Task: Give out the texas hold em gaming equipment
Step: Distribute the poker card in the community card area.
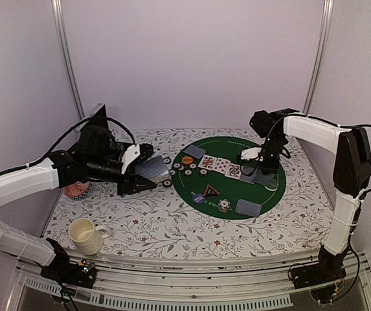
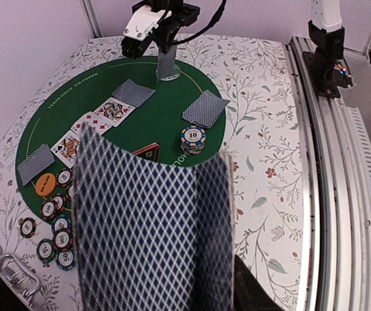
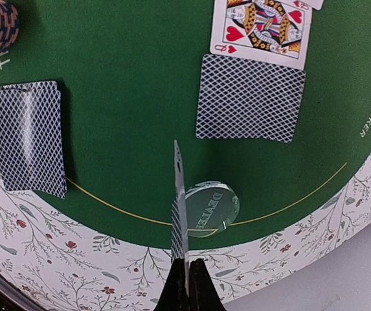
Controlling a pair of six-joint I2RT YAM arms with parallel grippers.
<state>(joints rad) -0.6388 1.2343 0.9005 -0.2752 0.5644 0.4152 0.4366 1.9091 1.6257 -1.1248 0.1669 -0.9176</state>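
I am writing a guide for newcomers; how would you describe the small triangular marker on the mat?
Find the round green mat on the flowered table. On its near half, below the face-up cards, lies the triangular marker, between a blue button and a chip stack. It alone is a black triangle with a red edge; its neighbours are round.
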